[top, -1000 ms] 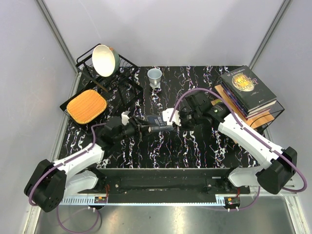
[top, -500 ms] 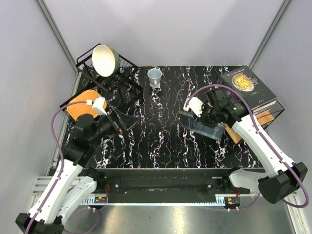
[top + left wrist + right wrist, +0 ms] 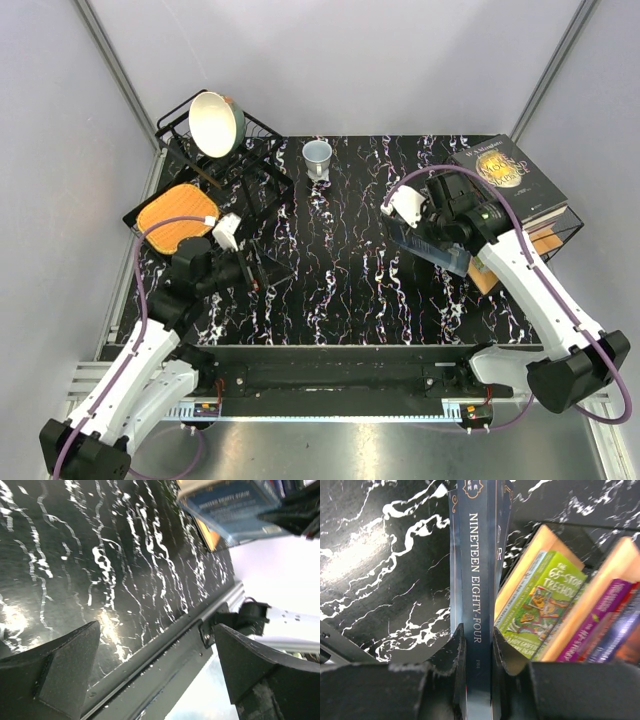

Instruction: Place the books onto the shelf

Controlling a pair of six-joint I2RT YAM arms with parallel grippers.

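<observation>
- Handed over since a second ago, the Nineteen Eighty-Four book (image 3: 432,248) has travelled right and is now held over the desk (image 3: 330,290), just beside the shelf (image 3: 540,245) at the desk's right edge.
- We see the right pincer (image 3: 479,647) clamped across its covers, spine facing the wrist camera.
- On the shelf, a lime green book (image 3: 540,605) lies on the lower board, and a black book with gold disc (image 3: 505,172) tops the upper stack.
- Our left pincer (image 3: 262,268) has drawn back toward the left edge, jaws spread wide, holding nothing.

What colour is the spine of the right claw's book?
Dark blue with pale lettering; the book shows best in right wrist view.
</observation>
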